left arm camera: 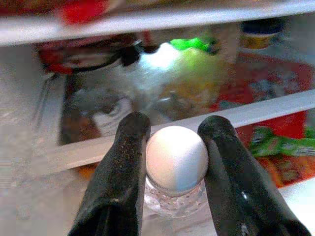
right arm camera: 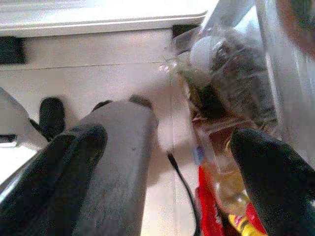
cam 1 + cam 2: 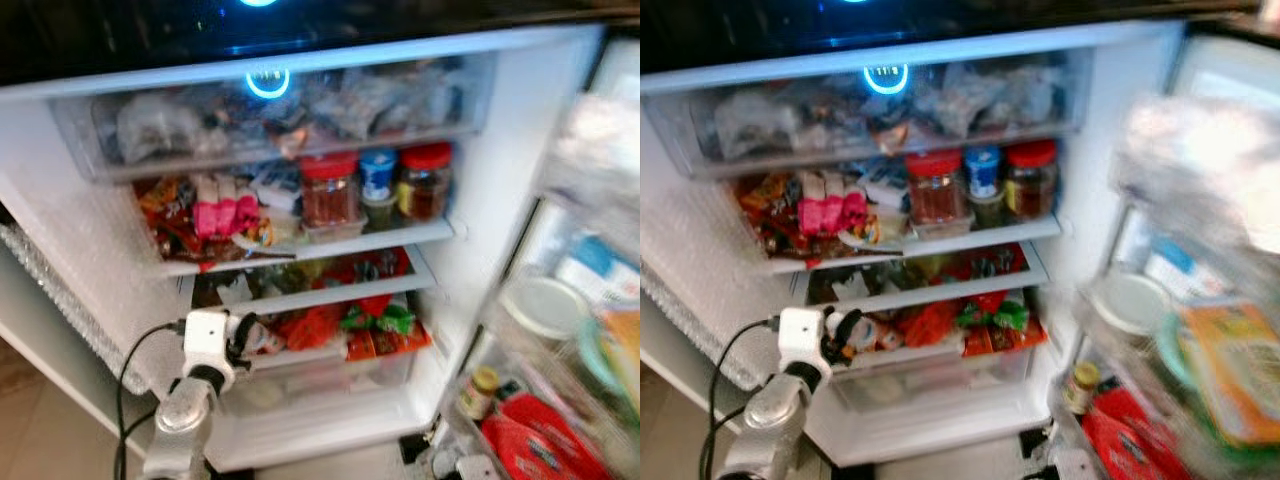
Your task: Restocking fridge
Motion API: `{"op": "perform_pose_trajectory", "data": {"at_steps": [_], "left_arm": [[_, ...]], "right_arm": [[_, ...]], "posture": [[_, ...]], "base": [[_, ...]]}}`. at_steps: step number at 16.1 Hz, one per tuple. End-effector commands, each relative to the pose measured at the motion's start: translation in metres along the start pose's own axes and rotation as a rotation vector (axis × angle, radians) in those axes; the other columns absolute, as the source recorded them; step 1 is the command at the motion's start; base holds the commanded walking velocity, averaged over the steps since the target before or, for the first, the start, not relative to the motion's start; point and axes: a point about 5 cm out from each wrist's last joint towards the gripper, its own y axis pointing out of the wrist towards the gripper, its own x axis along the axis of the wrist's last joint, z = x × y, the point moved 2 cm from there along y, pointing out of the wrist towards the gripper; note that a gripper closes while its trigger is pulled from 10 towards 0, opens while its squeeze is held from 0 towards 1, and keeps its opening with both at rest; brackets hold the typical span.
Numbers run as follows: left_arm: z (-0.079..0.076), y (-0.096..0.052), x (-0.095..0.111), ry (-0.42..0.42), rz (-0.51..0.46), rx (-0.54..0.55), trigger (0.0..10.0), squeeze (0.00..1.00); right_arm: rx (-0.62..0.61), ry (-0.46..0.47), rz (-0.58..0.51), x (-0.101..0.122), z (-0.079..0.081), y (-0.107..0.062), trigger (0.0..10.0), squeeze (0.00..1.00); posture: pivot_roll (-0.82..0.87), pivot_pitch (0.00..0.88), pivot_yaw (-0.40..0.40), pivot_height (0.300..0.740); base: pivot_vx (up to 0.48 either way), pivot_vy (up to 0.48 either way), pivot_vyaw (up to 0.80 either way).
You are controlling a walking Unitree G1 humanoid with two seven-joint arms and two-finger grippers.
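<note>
Open white fridge (image 3: pixel 520 150), shelves already crowded. Left tool (image 1: pixel 174 162) is clamped on a clear plastic bottle with a white round cap (image 1: pixel 176 157), fingers (image 1: pixel 120 167) pressed on either side of the cap. In the left eye view the left arm's white wrist (image 3: pixel 208 335) sits at the front of the lower shelves, near the red and green snack packets (image 3: pixel 375 325), so the bottle is held at the fridge mouth, not yet set down.

Right tool (image 2: pixel 162 162) has its fingers spread wide with nothing between them, pointing down at the pale floor (image 2: pixel 98 83) beside the door bins.

Progress: mid-task by my read. Middle shelf carries red-lidded glass jars (image 3: pixel 330 188) and pink packets (image 3: pixel 222 215); the door shelf (image 3: pixel 560 400) is full too. Left to do: place this bottle, release.

Labels: none readable, print too blurred. A glowing blue ring display (image 3: pixel 267 80) on top, digits not legible.
</note>
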Motion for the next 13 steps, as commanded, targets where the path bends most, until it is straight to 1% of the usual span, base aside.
{"op": "perform_pose_trajectory", "data": {"at_steps": [1,3,10,12,13], "left_arm": [[0.005,-0.0012,-0.0008,0.016,0.002,0.011,10.0,0.0],[0.0044,-0.001,-0.0006,0.012,-0.002,0.009,10.0,0.0],[0.0022,-0.0014,-0.0003,0.016,-0.008,0.0,10.0,0.0],[0.0027,-0.0012,0.0007,0.034,-0.013,0.001,10.0,0.0],[0.0028,-0.0008,0.0014,0.057,-0.013,-0.002,10.0,0.0]], "right_arm": [[-0.016,-0.002,-0.054,0.0174,-0.0046,0.0004,10.0,0.0],[-0.013,-0.002,-0.054,0.0174,-0.0043,0.0004,10.0,0.0],[-0.008,-0.008,-0.051,0.0169,-0.0042,0.0003,10.0,0.0],[-0.006,-0.009,-0.05,0.0168,-0.004,0.0003,10.0,0.0],[-0.005,-0.009,-0.05,0.0167,-0.0038,0.0003,10.0,0.0]], "posture": [[-0.06,0.0,0.008,0.67],[-0.06,0.0,0.009,0.67],[-0.06,0.0,0.007,0.67],[-0.06,0.0,0.007,0.67],[-0.06,0.0,0.008,0.67]], "base": [[0.33,0.0,0.0],[0.309,0.0,0.0],[0.0,0.0,0.0],[0.0,0.0,0.0],[0.0,0.0,0.0]]}}
